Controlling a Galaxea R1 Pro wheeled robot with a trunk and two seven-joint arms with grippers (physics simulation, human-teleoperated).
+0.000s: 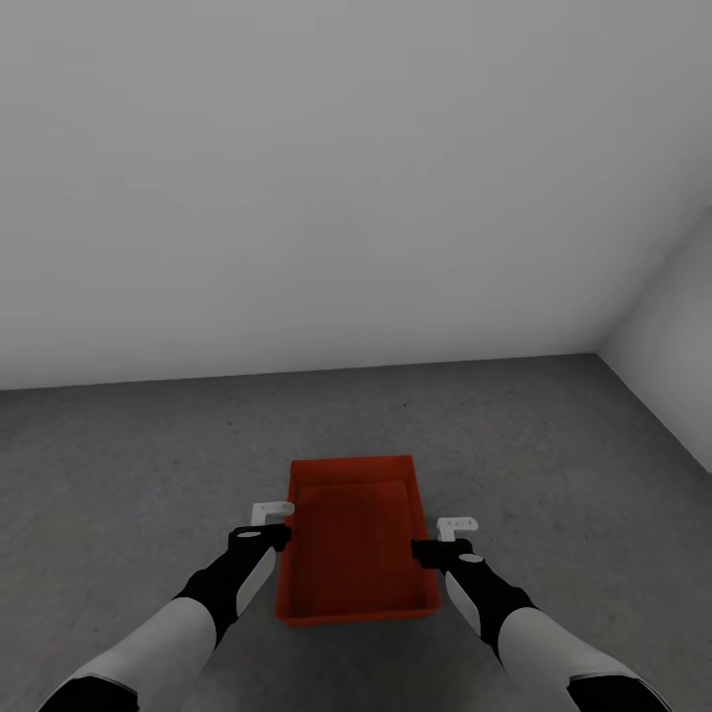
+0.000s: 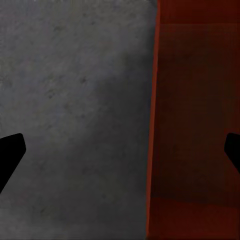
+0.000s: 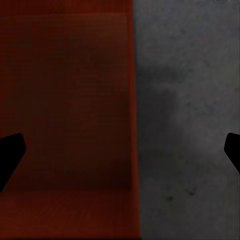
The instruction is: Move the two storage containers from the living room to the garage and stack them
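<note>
One red-orange storage container [image 1: 358,554] rests on the dark concrete floor [image 1: 138,465] of the garage, straight in front of me. A second rim line shows inside it; I cannot tell whether that is another container. My left gripper [image 1: 285,534] is open and straddles the container's left wall [image 2: 152,125], one finger inside and one outside. My right gripper [image 1: 427,546] is open over the right wall [image 3: 135,125] in the same way. Both pairs of fingertips [image 2: 11,150] [image 3: 11,150] stand wide apart and hold nothing.
A plain light-grey wall [image 1: 297,198] stands beyond the container. A second wall [image 1: 677,307] meets it in a corner at the right. Speckled concrete stretches to both sides of the container.
</note>
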